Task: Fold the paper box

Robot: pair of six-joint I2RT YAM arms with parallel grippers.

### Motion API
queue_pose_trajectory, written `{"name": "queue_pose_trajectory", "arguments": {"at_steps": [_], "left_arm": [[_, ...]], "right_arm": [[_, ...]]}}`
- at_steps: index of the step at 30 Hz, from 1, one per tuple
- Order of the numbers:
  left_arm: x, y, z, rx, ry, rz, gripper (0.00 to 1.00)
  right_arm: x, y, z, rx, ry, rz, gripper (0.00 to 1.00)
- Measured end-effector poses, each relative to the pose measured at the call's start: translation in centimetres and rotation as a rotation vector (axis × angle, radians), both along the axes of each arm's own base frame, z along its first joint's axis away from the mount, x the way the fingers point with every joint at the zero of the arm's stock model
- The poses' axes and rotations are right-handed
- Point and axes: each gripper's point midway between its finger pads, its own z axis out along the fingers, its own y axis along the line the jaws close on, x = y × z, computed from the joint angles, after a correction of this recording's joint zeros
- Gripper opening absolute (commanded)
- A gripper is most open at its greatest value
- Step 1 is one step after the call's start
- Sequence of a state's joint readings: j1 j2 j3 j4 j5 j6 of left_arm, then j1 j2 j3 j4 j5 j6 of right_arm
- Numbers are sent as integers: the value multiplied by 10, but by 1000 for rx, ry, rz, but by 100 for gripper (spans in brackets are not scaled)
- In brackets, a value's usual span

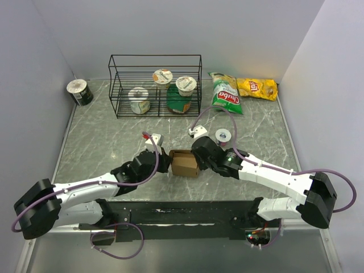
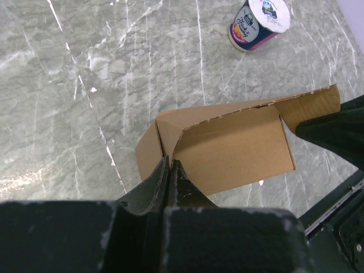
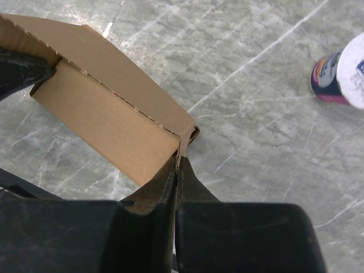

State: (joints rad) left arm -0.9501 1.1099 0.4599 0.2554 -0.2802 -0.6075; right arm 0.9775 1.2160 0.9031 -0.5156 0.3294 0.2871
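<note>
The paper box (image 1: 184,162) is plain brown cardboard, partly folded into a small box shape, in the middle of the table near the front. My left gripper (image 1: 165,161) is at its left side, shut on the box's left wall edge; the left wrist view shows the pinch (image 2: 170,160) and the box (image 2: 239,148). My right gripper (image 1: 199,161) is at its right side, shut on a thin corner flap; the right wrist view shows the pinch (image 3: 181,158) and the box (image 3: 108,122). The box is held between both grippers, tilted.
A black wire rack (image 1: 154,85) at the back holds several yogurt cups. A loose yogurt cup (image 1: 223,136) stands just behind the right arm, also in the wrist views (image 2: 259,23) (image 3: 341,74). Chip bags (image 1: 226,92) lie back right; a tin (image 1: 79,92) back left.
</note>
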Motion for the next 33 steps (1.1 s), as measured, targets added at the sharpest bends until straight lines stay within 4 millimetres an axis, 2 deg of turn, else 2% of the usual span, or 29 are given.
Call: {"name": "queue_pose_trajectory", "arguments": {"at_steps": [9, 33], "left_arm": [[0, -11, 1, 40, -23, 39, 1], [-2, -13, 1, 28, -14, 53, 1]], "right_arm": [[-4, -6, -5, 15, 39, -77, 0], [4, -7, -12, 188, 6, -270, 0]]}}
